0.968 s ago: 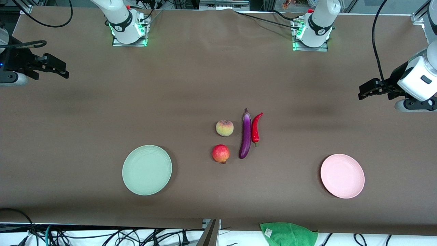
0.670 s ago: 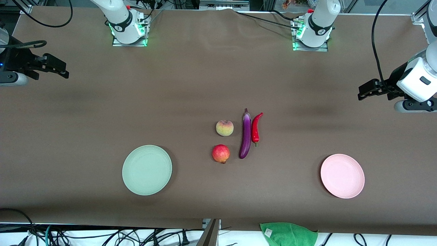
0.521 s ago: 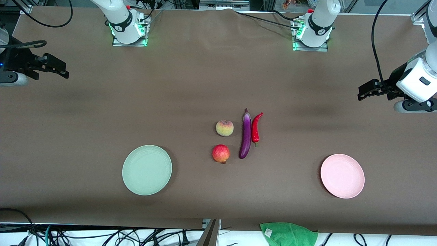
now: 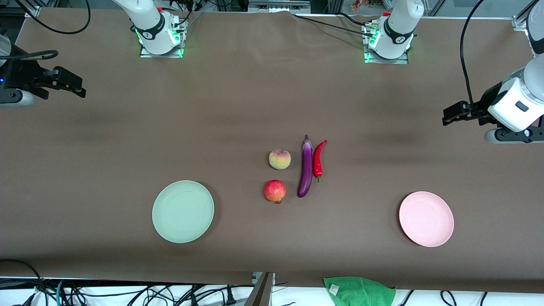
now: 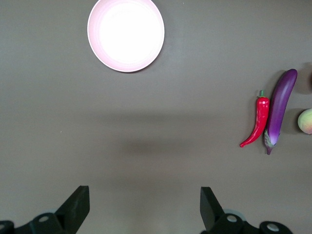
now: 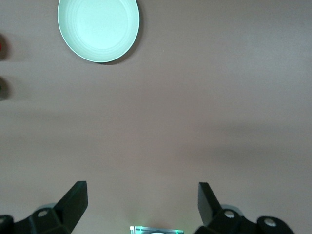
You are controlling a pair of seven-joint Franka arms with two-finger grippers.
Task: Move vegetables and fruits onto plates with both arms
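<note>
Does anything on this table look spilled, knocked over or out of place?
Nothing stands out. The peach, red fruit, eggplant and chili lie neatly mid-table; the green plate and pink plate sit flat and empty. A green cloth hangs off the table's near edge.

Brown table covering (image 4: pixel 238 106) spans the whole work surface; faint creases, soft broad shadows. Green cloth (image 4: pixel 359 291) lies crumpled at the table's edge nearest the front camera. Black cables (image 4: pixel 127 293) tangle along that same edge, below the cloth's level.
</note>
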